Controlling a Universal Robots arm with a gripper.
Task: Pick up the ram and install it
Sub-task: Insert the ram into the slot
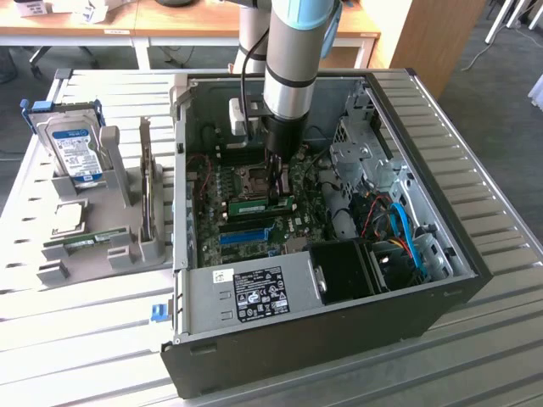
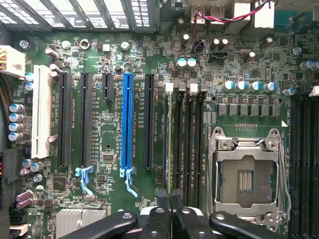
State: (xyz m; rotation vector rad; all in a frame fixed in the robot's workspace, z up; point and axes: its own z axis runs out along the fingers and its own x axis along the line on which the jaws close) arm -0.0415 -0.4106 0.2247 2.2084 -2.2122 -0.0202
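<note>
Ram [image 1: 261, 204] edge-up, directly beneath gripper [image 1: 276, 191]

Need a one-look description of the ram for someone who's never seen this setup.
Look inside the open PC case, at the motherboard under the arm. Right below the gripper, between the blue slot and the empty CPU socket, sits the ram. It is the one thin green stick on edge, while the slots beside it are black and empty.

Nothing can be read for sure. The white label [image 1: 259, 292] at six o'clock in the computer case [image 1: 339, 356] carries print and signs, all too small. The same goes for the blue label [image 1: 69, 137] on the hard drive [image 1: 85, 172], at ten o'clock from the case, and the print beside the blue slot [image 2: 127, 119].
</note>
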